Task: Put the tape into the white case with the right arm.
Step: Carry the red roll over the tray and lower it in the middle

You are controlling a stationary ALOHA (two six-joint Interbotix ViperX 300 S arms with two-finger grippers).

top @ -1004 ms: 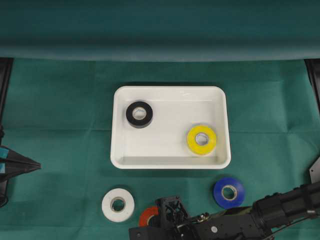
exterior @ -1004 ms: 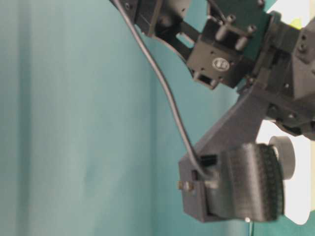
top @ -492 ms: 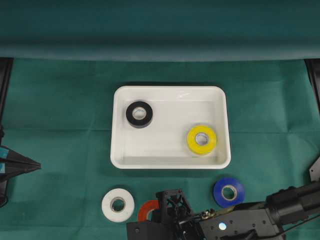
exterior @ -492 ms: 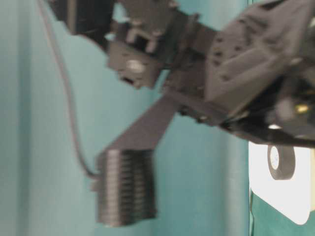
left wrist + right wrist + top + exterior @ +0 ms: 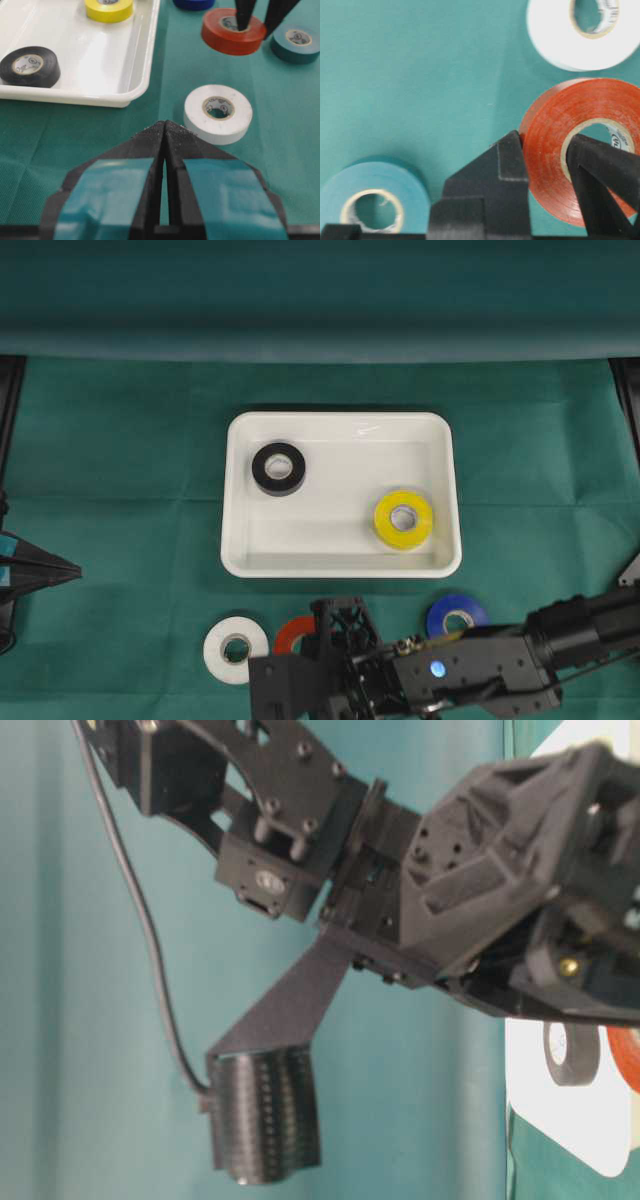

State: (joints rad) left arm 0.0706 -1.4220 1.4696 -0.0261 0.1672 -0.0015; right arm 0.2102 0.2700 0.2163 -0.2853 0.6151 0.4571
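The white case [image 5: 340,563] lies mid-table and holds a black roll [image 5: 279,468] and a yellow roll [image 5: 403,519]. My right gripper [image 5: 545,150] is shut on a red tape roll [image 5: 545,130], one finger in its core and one outside, and holds it a little above the cloth. In the overhead view the red roll [image 5: 293,633] sits just in front of the case's near rim. From the left wrist the red roll [image 5: 220,37] hangs from the right gripper [image 5: 257,22]. My left gripper [image 5: 165,129], with light-blue patches, is shut and empty at the left edge [image 5: 45,570].
A white roll [image 5: 236,648] lies left of the red one and a blue roll [image 5: 457,617] to its right. A teal roll [image 5: 370,200] lies on the cloth beside the right gripper. The right arm fills the table-level view; the case [image 5: 560,1130] shows at its right.
The right gripper has carried the red roll away from the table's front edge toward the case and raised it. The left arm has not moved.
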